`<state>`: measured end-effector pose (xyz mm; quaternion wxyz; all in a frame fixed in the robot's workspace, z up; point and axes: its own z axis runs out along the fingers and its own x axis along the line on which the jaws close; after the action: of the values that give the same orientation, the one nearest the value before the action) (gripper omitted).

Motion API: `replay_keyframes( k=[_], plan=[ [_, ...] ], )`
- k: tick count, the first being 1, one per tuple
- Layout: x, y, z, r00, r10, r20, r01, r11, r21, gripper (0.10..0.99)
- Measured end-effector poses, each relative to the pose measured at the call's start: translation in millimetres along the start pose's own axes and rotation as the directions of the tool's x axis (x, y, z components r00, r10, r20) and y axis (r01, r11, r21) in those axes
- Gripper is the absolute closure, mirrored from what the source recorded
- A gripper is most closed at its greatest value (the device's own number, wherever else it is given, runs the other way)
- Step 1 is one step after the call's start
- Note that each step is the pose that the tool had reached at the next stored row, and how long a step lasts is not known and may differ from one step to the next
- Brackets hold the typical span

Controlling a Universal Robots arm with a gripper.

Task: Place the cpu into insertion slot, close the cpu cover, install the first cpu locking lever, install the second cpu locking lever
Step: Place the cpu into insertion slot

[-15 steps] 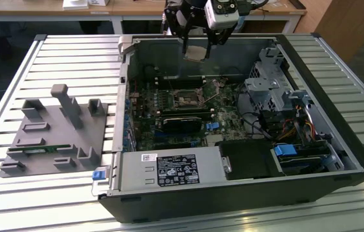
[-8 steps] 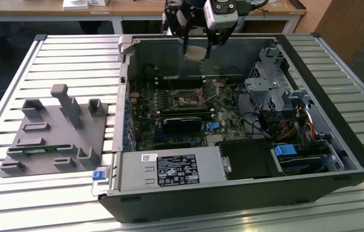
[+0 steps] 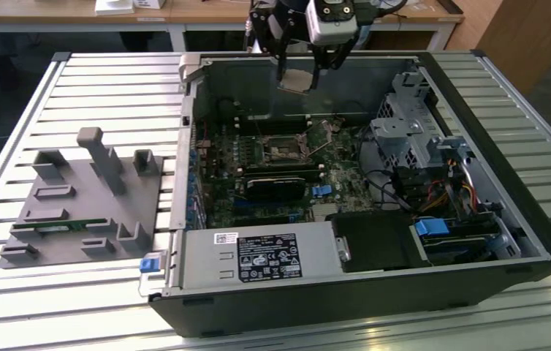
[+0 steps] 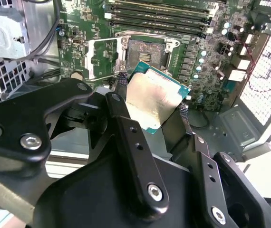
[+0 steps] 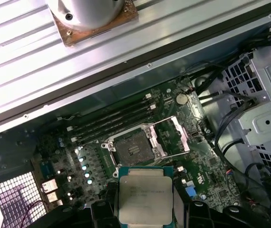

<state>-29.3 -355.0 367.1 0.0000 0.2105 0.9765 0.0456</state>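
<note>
Open computer case [image 3: 354, 300], grey fixture [image 3: 71, 212], slatted table [image 3: 109, 80]

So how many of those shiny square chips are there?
1. The cpu is held in the air by the gripper. The insertion slot below is empty. Parts hide some spots, so another could be tucked away.

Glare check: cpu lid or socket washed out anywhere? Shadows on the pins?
Second wrist view: the flat square silver-topped cpu, held in the black end effector, is washed pale by glare. First wrist view: that cpu is evenly lit, and the square dark-pinned insertion slot shows no glare. Exterior view: the slot sits dim in shadow inside the black computer case.
</note>
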Motion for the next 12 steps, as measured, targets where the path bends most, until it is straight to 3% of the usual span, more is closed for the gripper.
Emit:
replay_keyframes(
  k=[12],
  plan=[
    [0.0, 0.0, 0.4, 0.9962, 0.086, 0.0077, -0.086, 0.9963, -0.002, 0.545]
  ],
)
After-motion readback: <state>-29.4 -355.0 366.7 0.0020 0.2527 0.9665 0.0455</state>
